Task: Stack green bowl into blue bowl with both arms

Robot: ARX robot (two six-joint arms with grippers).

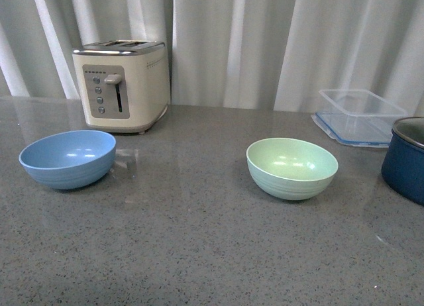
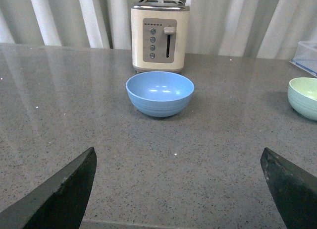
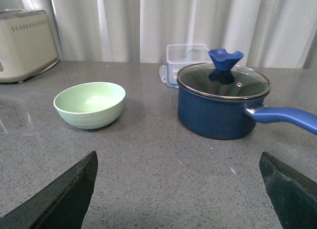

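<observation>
Left end effector [image 2: 178, 154] faces blue bowl [image 2: 159, 93], well apart.

My left pincer [image 2: 177, 159] showed only as two fingers [image 2: 62, 194], dark charcoal and nearly black. Each was a flat wedge that narrowed to a blunt tip. The surface was matte and slightly rough, with a paler grey cast along the upper edges. My right pincer [image 3: 178, 159] looked the same: two dull, black, wedge-shaped fingers [image 3: 290, 189], plain in finish, their edges straight and clean.
</observation>
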